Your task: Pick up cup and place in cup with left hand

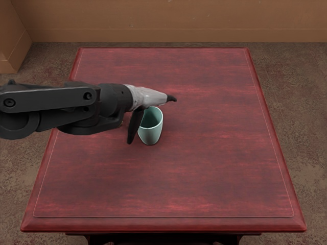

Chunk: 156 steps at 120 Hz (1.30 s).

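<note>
My left hand reaches in from the left edge, its pale back uppermost. Its dark thumb points down at the left side of a teal cup, while the other fingers extend to the right above and behind the rim. The fingers are spread and do not grasp the cup, which appears upright on the table with its mouth visible. Whether the thumb touches it cannot be told. A tiny yellowish bit shows under the wrist; the rest of it is hidden by the arm. No second cup can be made out.
The red wooden table fills the middle of the view, with its front edge near the bottom. My left forearm crosses over the table's left edge. Behind the table stands a brown wall.
</note>
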Tool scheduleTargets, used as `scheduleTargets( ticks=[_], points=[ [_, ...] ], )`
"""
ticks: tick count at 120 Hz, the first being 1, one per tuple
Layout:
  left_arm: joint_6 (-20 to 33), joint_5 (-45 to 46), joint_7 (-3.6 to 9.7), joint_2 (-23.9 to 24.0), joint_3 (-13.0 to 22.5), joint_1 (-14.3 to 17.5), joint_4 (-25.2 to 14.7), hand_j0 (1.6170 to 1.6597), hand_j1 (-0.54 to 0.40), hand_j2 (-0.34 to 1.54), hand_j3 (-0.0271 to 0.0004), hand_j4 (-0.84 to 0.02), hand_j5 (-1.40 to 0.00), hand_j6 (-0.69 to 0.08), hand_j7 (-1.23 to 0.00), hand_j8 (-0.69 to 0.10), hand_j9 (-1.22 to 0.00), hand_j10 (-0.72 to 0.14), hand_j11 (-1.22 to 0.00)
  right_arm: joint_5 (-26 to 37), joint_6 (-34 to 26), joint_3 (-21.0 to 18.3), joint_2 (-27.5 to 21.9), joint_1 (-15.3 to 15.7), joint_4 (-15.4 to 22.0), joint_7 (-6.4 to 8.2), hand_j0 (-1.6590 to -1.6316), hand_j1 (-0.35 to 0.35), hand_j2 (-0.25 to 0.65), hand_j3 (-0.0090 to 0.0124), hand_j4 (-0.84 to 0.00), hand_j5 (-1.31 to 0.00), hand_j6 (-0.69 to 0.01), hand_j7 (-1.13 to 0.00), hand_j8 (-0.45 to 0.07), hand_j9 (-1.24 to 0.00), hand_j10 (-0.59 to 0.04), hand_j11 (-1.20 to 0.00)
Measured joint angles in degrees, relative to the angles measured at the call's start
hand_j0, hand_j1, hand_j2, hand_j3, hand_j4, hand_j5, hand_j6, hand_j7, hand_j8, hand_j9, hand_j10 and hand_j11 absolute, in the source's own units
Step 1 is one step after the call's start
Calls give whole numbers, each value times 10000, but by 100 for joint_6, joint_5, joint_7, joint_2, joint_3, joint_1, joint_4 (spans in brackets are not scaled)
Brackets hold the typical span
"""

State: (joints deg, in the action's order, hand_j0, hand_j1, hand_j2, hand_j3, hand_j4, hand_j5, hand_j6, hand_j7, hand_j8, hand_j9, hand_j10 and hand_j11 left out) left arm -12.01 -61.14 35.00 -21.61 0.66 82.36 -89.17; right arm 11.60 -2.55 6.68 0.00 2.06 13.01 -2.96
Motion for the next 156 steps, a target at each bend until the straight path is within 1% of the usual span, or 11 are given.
scheduleTargets(
  ticks=[10,16,35,68,83,93,129,144,156],
  points=[
    [74,-115,0,-1,1,-20,22,16581,3026,88,0,-410,-512,-418,-511,-415,-510,-407,-509,0,0,0,0,3,0,-1,-16581,-3204,-49,0,-239,-310,-239,-310,-238,-310,-238,-310],
    [178,-211,0,13,1,-111,30,16581,2952,101,0,-471,-592,-479,-591,-477,-590,-468,-590,0,0,0,0,3,0,-2,-16581,-3204,-49,0,-239,-310,-239,-310,-239,-310,-238,-310],
    [369,-330,0,69,-2,-220,53,16581,2770,133,0,-626,-792,-635,-791,-632,-790,-623,-789,0,0,0,0,2,0,-3,-16581,-3203,-49,0,-239,-311,-239,-311,-239,-311,-239,-311],
    [466,-321,0,79,-21,-256,135,16581,1517,344,0,-1674,-2151,-1682,-2150,-1679,-2149,-1670,-2149,0,0,0,0,4,0,-3,-16581,-3203,-49,0,-240,-311,-240,-311,-239,-311,-239,-311],
    [483,-347,0,112,-22,-354,122,16581,1001,431,0,-2104,-2710,-2112,-2709,-2109,-2708,-2100,-2708,0,0,0,0,5,0,-3,-16581,-3203,-49,0,-240,-311,-240,-311,-239,-311,-239,-311],
    [486,-356,0,106,-22,-361,104,16581,638,492,0,-2407,-3104,-2415,-3103,-2413,-3102,-2403,-3102,0,0,0,0,5,0,-3,-16581,-3203,-49,0,-240,-311,-240,-311,-239,-311,-239,-311],
    [474,-362,0,93,-17,-364,15,16580,9,598,0,-2930,-3787,-2936,-3786,-2935,-3785,-2926,-3784,0,0,2,0,-13,0,-3,-16581,-3203,-49,0,-240,-311,-240,-311,-239,-311,-239,-311],
    [473,-363,0,101,-21,-361,-10,16580,-615,703,0,-3449,-4464,-3456,-4463,-3454,-4462,-3446,-4461,0,0,5,0,-24,0,-3,-16581,-3203,-49,0,-240,-311,-240,-311,-239,-311,-239,-311],
    [473,-360,0,96,-23,-369,-17,16580,-905,755,0,-3705,-4770,-3710,-4769,-3626,-4780,-3695,-4779,0,0,2,0,-34,0,-3,-16581,-3203,-49,0,-240,-311,-240,-311,-239,-311,-239,-311]
  ],
)
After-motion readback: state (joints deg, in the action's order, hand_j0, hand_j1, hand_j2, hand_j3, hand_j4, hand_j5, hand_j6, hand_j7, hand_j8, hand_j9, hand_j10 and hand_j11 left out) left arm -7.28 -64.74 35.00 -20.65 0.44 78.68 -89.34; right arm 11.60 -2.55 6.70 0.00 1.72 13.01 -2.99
